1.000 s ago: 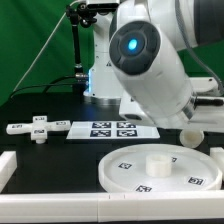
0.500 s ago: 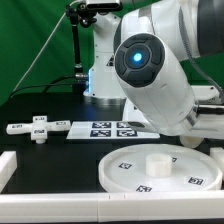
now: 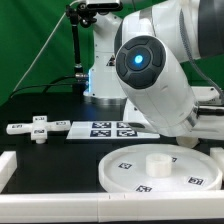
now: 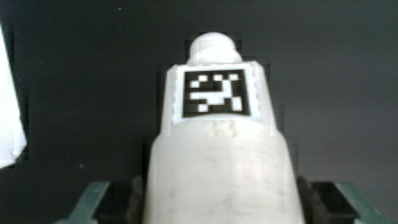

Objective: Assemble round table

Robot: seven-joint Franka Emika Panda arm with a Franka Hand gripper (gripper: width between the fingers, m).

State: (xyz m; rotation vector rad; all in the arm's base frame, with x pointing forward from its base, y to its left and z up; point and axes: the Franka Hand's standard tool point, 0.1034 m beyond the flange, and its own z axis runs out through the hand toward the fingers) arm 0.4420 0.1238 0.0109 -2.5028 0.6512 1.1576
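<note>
In the wrist view my gripper [image 4: 217, 202] is closing on the white cylindrical post [image 4: 217, 150], one finger on each side of it. The post carries a black-and-white tag and ends in a narrower rounded tip. In the exterior view the arm hides the gripper and most of the post. The large rimmed round disc [image 3: 125, 166] lies flat at the front right, with a small raised socket [image 3: 158, 159] at its middle. The flat cross-shaped piece [image 3: 38, 128] lies at the exterior view's left.
The marker board [image 3: 110, 128] lies behind the disc, between it and the robot base. White straight rails [image 3: 60, 206] edge the black surface at the front and at the exterior view's left. A white edge [image 4: 9, 130] shows at the wrist view's border.
The arm has swung a little lower. The post that showed at the right one second ago is now mostly covered by the arm.
</note>
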